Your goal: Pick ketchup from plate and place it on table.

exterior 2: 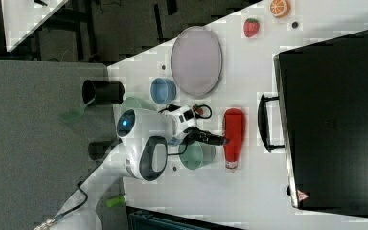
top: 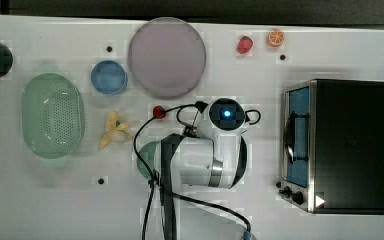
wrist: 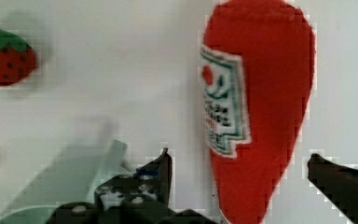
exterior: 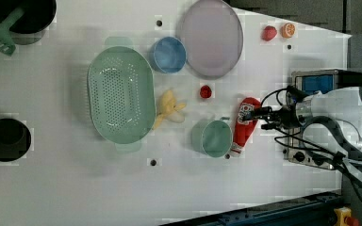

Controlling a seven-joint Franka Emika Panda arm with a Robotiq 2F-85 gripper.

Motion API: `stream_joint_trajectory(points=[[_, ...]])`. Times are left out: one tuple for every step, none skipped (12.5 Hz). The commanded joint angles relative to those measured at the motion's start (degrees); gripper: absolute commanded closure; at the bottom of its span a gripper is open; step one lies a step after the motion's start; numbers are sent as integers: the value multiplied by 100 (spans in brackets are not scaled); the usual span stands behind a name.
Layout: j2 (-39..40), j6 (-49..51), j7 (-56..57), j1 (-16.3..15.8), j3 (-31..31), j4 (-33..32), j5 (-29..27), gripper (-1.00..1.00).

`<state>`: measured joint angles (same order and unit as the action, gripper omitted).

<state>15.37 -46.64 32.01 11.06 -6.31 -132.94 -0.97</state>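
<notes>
both fingers [wrist: 161,168] spread clear of ketchup [wrist: 256,107], flat on table [wrist: 121,70].

ketchup [wrist: 261,116]: soft matt cloth, stitched label | table [top: 55,200]: smooth matt white | toaster oven [top: 350,145]: metal, blk

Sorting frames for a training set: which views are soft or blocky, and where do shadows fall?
Wrist view: ketchup label readable, claw fingers and strawberry fairly sharp. Top view: blocky patches around the arm on the table. Left view: soft shadow beside the green basket.
</notes>
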Motion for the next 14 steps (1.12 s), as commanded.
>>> stream_joint_trajectory(points=[[-743, 94, -319, -26, 4, 548, 13, -100], [-931, 345, -621, -26, -5, 732, 12, -100], [-1126, 717, -1054, -28, -13, 953, 12, -100], [-1309, 1147, -1552, -34, -21, 1209, 13, -100], [-1472, 1572, -2032, -44, -42, 1504, 13, -100], [-1599, 1982, -2487, -48, -70, 1810, 13, -100], [-1692, 2388, -2879, -56, -92, 2100, 13, -100], [-1752, 2754, -3083, -72, -113, 2386, 16, -100], [-1788, 3128, -3097, -74, -140, 2661, 19, -100], [-1792, 3439, -3097, -73, -166, 2953, 24, -100], [-1788, 3801, -3097, -74, -175, 3212, 24, -100], [-1786, 4178, -3097, -72, -170, 3422, 45, -100], [-1786, 4489, -3097, -71, -156, 3556, 63, -100], [-1787, 4586, -3097, -66, -138, 3630, 63, -100]])
